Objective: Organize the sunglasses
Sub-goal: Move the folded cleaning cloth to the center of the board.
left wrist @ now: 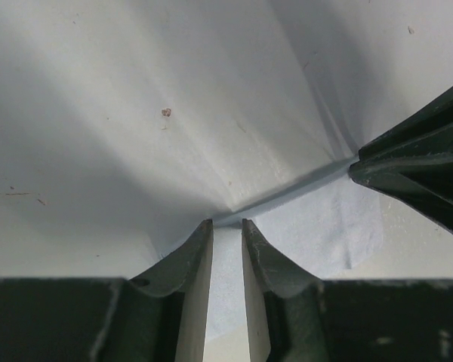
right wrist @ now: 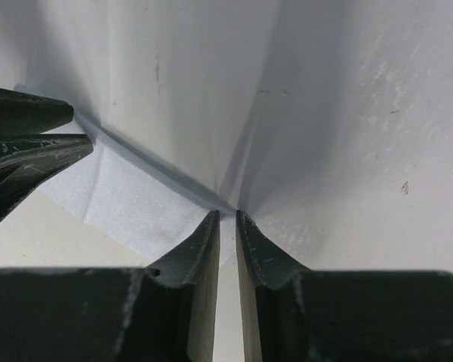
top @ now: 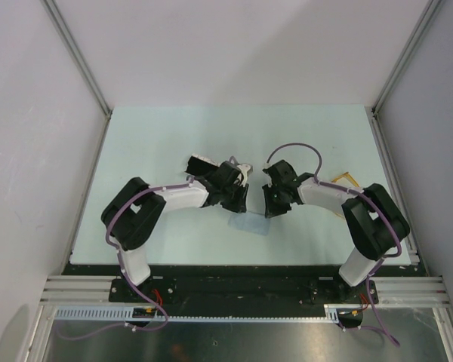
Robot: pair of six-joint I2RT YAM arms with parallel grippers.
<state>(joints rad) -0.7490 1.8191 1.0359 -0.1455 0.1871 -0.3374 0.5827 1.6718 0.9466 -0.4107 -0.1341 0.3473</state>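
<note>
1. Cloth (top: 251, 223), blue-grey, is lying near the front middle of the table (top: 174, 128), and both claws are meeting over its far edge.
2. Reaching in from the cloth's left is the left claw (top: 238, 197). Seen from its own wrist, the left claw (left wrist: 226, 222) is keeping its jaws narrow, with a strip of cloth (left wrist: 317, 219) nipped between them.
3. Reaching in from the cloth's right is the right claw (top: 270, 205). Seen from its own wrist, the right claw (right wrist: 226, 215) is likewise standing nearly closed and gripping a fold of cloth (right wrist: 136, 196).
4. Each wrist view is also catching the other claw's dark fingers (left wrist: 408, 166) (right wrist: 23, 143), pressing on the same cloth close by.
5. The cloth's far edge is running from one claw to the other, and the table is lying bare behind it.
6. Sunglasses (top: 346, 179) are lying on the table well to the right of the cloth and a little farther back. They are just behind the right arm (top: 374, 219), which is hiding part of them, and they are apart from both claws.
7. A white case (top: 200, 161) with black lines is lying beyond the cloth to its left, just behind the left claw. I cannot tell whether they are touching.
</note>
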